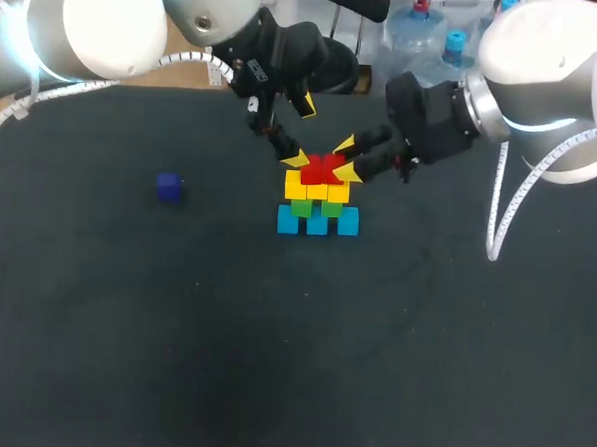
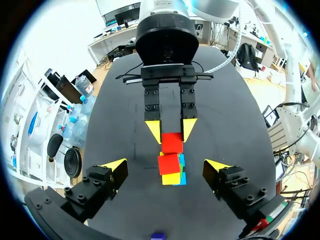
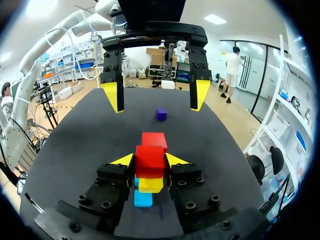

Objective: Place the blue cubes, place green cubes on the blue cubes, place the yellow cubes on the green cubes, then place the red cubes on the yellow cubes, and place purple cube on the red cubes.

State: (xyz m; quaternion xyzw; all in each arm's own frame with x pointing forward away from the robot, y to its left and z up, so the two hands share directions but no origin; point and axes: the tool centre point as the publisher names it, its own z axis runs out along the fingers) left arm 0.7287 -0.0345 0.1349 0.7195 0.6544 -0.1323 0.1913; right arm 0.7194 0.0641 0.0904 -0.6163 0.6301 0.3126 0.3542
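Black table [image 1: 271, 372] — matte top.

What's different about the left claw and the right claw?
The right claw is shut on a red cube; the left claw is open and holds nothing. The right claw's fingers sit close together; the left claw's stand wide apart. Both have yellow tips and are at the cube stack.

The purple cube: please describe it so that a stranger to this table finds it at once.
On the black table, a coloured stack of cubes stands in the middle. The purple cube lies on the left arm's side of it, touching nothing; it is the only cube away from the stack.
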